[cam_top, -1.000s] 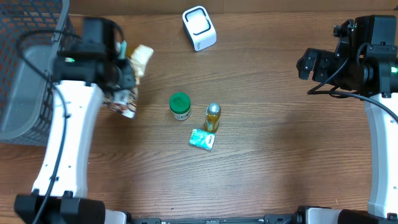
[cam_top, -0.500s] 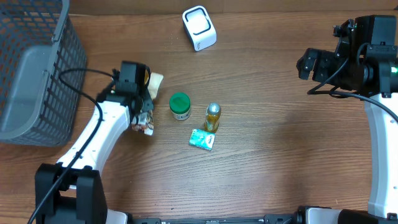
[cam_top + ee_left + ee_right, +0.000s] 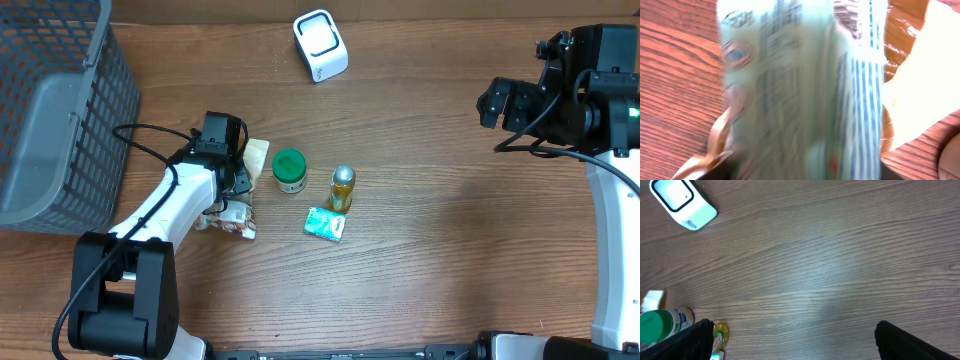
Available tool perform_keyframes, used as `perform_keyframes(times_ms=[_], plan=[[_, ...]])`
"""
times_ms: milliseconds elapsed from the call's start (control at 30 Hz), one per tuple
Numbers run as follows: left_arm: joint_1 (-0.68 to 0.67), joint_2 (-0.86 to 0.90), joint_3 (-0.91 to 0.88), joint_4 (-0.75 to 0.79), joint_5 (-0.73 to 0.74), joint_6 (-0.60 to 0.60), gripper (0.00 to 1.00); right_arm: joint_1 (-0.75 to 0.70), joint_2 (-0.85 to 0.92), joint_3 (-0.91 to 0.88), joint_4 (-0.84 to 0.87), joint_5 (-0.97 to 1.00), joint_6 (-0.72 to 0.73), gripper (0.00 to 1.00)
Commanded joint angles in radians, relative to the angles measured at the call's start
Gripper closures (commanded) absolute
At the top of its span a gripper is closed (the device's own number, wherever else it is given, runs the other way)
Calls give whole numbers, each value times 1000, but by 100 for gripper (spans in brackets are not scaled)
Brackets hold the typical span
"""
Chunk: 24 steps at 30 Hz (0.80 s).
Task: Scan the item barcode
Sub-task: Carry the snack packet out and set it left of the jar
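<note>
Packet (image 3: 805, 90) print is filling my left wrist view, pale green with a block of thin blue stripes, all too blurred for me to be reading. From overhead the packet is lying on the counter (image 3: 450, 250) under my left fingers (image 3: 232, 188), its cream end poking out toward the green-capped bottle (image 3: 289, 170) and its printed end sticking out the other way. I cannot tell whether my left fingers are gripping it or standing loose around it. I am holding my right fingers (image 3: 500, 103) wide apart over bare wood at the right side, with nothing between them. The white scanner (image 3: 320, 45) is sitting at the far edge, well apart from the packet. A small yellow bottle (image 3: 342, 187) and a green sachet (image 3: 324, 223) are lying just beside the green-capped bottle, and a grey basket (image 3: 60, 120) is standing at the far left.
</note>
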Motion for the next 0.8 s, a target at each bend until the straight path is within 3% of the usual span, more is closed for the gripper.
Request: perform_keyframes(times_ms=[0,100,333,500,767], plan=[[-2,-2,44,-3,66,37,39,-2,-13,22,2,10,3,0],[-2,-2,96,-58,85,65,20,-2,-13,22,2,10,3,0],[2,-2,274,-241,56,130,14,-2,-13,22,2,10,3,0],[28,-2,336,-292,-7,132,20,-2,-13,22,2,10,3,0],[149,0,332,-294,-66,151,39,-2,-13,22,2,10,3,0]])
